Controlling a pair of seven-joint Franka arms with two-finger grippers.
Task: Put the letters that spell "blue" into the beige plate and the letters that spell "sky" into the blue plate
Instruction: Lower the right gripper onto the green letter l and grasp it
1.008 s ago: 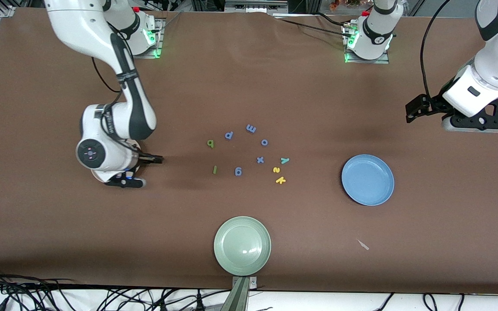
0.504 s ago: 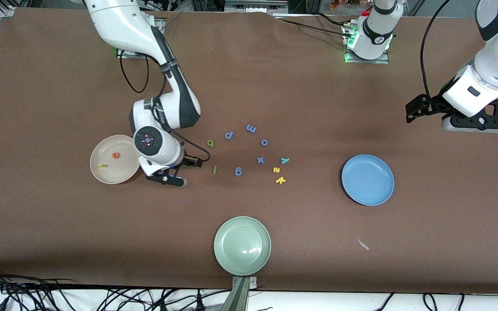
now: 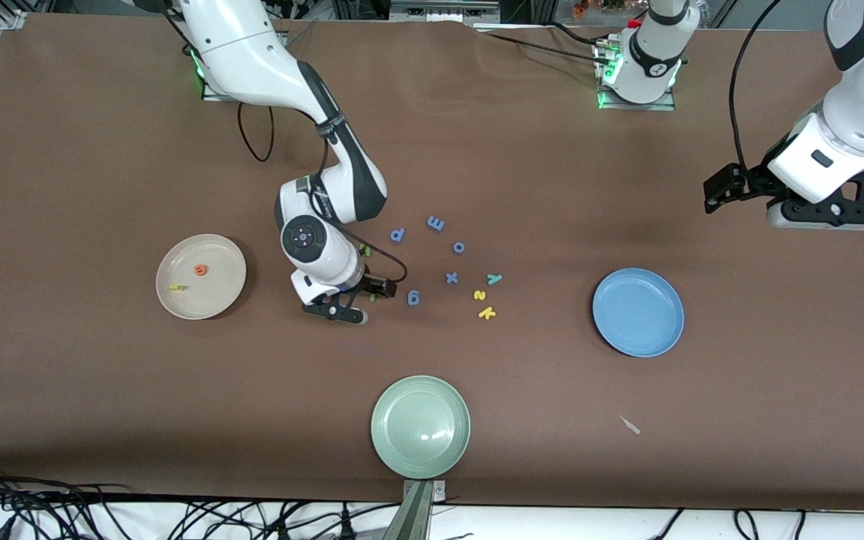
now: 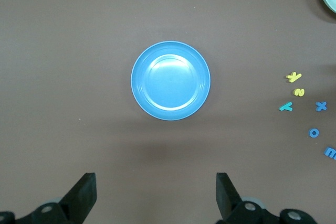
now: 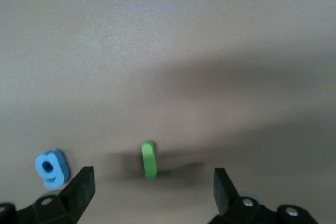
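Holding e (image 3: pixel 199 270), u (image 3: pixel 176 287): beige plate (image 3: pixel 216 300)

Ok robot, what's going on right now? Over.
Right gripper open over green l. Left gripper open, waiting above blue plate. E, u in beige plate. Nothing blocking.

table cover (image 3: pixel 102 390): brown, matt, cloth-like | blue plate (image 3: pixel 638 312): smooth, glossy | green l (image 5: pixel 149 159): matt, foam-like
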